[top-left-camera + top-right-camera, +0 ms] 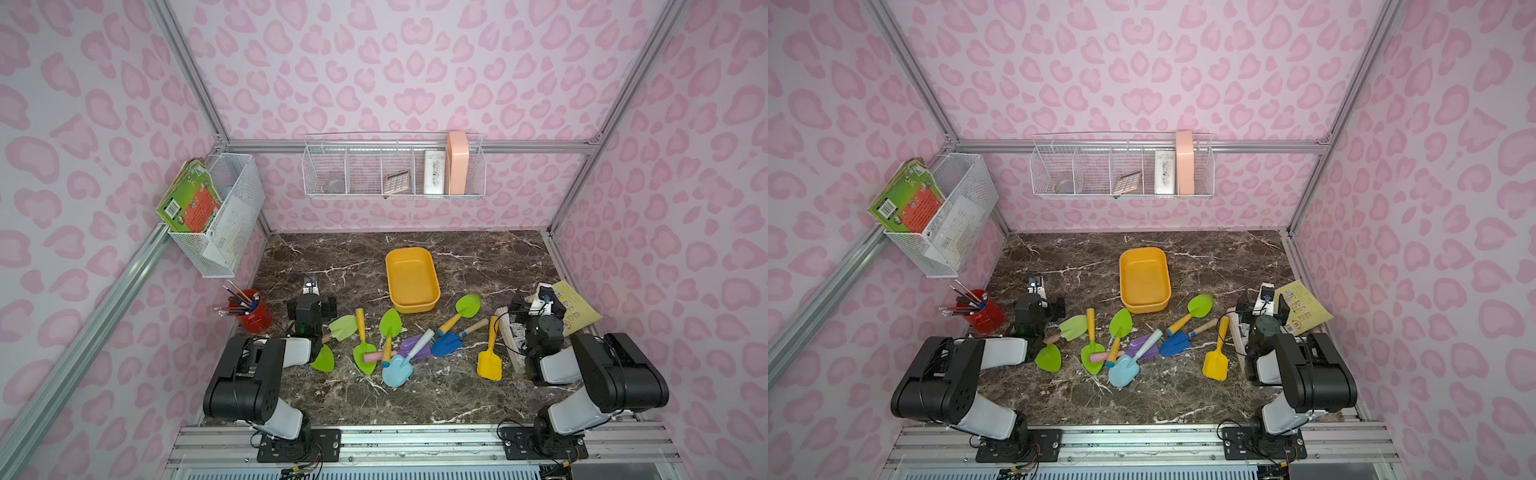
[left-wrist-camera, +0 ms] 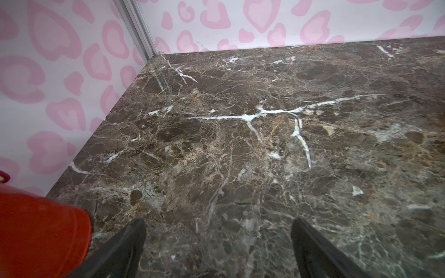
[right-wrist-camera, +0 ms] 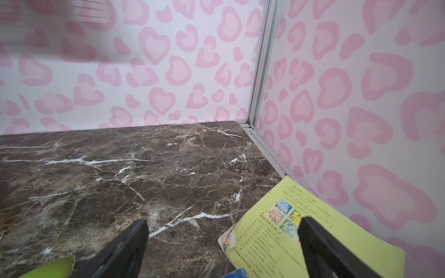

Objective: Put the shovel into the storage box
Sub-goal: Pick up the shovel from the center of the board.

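The marble table (image 1: 436,399) is walled along its left, far and right edges. Only the near edge, where the two arm bases stand, is open. Bare marble runs along the far edge into both far corners, and a second bare strip runs along the near edge. A red pencil cup (image 1: 253,316) stands at the left edge, just beside the left gripper (image 2: 218,222). A yellow-green booklet (image 3: 313,228) lies at the right edge, partly under the right gripper (image 3: 222,222). Both grippers hang above the table with jaws spread wide, holding nothing. The shovels (image 1: 409,353) lie in a loose heap mid-table between the two arms, nearer the near edge than the grippers. The yellow shovel (image 1: 489,361) is closest to the right arm. The storage box (image 1: 409,276) sits just beyond the heap towards the far edge, between the two grippers and apart from both, its floor bare.
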